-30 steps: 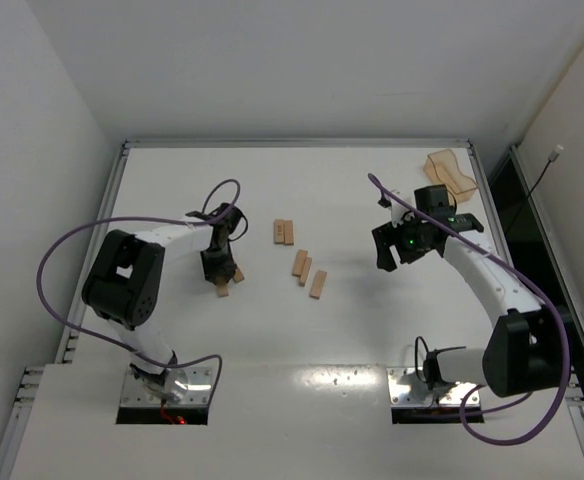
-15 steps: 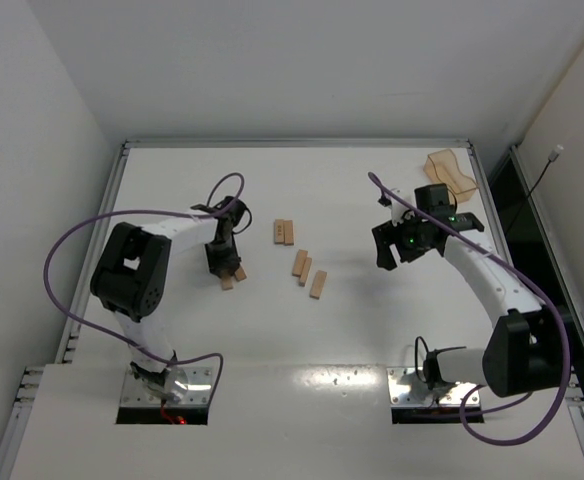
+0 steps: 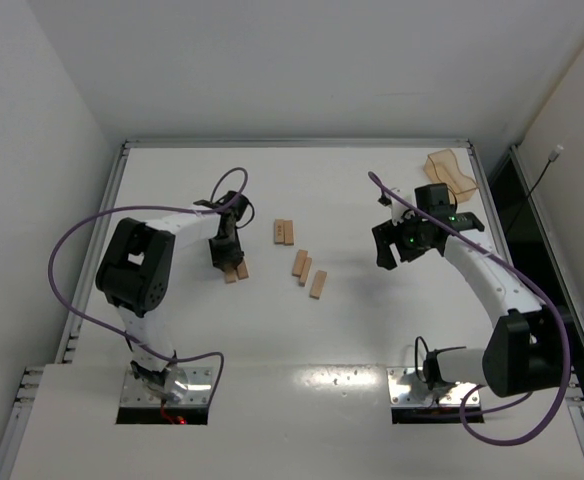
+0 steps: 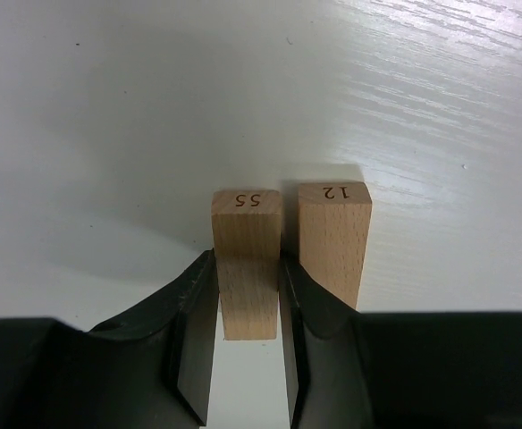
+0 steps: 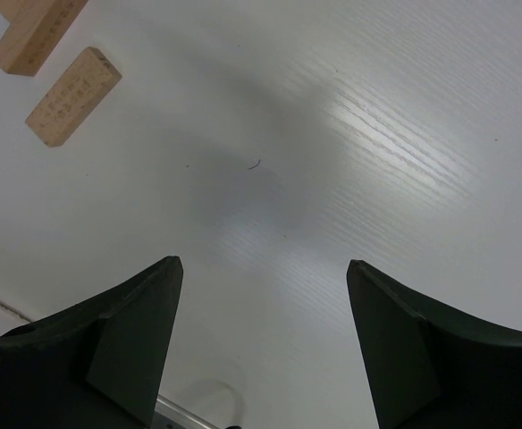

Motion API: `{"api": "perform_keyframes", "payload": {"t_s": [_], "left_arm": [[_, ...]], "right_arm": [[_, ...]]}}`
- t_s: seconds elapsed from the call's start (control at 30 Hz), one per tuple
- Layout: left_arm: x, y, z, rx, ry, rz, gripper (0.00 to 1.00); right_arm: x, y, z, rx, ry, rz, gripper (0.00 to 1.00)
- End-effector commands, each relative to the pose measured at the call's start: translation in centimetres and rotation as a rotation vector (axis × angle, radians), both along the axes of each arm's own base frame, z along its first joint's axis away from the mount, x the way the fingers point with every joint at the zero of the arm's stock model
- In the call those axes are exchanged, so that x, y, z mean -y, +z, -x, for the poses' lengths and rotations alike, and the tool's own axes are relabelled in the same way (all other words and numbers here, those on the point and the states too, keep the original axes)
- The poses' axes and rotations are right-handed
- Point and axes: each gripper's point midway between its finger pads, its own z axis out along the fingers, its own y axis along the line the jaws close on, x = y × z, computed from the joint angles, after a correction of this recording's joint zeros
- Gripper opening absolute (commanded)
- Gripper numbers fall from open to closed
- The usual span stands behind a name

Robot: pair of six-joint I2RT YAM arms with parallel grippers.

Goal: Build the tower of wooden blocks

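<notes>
Left wrist view showed the left jaws drawn narrow and clamped on the middle of the block marked 55 [image 4: 246, 259], which lay flat on the tabletop [image 4: 109, 107]. One jaw sat in the slim gap beside the block marked 12 [image 4: 332, 237] and seemed to touch it.

That was probably the first risk. A lift or a sideways pull could drag the neighbour along, tip it on edge or skew it. The grip was near the middle, so the held block stuck out on both sides of the jaws. It could still swivel once raised and then land crooked.

From the top camera, this pair lay near the left side. Two blocks [image 3: 284, 232] lay side by side further in, and three blocks [image 3: 307, 271] were spread close together beyond them. All were flat, and no tower had been started. A low carry across them might have knocked them out of place.

The right jaws stood wide with nothing between them, above bare tabletop and well apart from the blocks. The tray [image 3: 450, 174] sat at the far right corner, out of the way.
</notes>
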Motion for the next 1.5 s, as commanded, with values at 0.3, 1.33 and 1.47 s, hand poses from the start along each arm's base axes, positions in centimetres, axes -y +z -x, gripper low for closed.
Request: {"api": "perform_keyframes", "payload": {"t_s": [0.3, 1.33, 1.47], "left_arm": [[0.0, 0.7, -1.6, 0.068, 0.011, 0.021, 0.36], [0.2, 5.7, -0.9, 0.182, -0.015, 0.087, 0.73], [0.4, 4.4, -0.1, 0.139, -0.023, 0.098, 0.73]], "right_arm": [[0.0, 0.9, -1.0, 0.036, -0.005, -0.010, 0.71], [-0.7, 1.0, -1.6, 0.045, 0.014, -0.028, 0.71], [-0.7, 1.0, -1.6, 0.045, 0.014, -0.028, 0.71]]}}
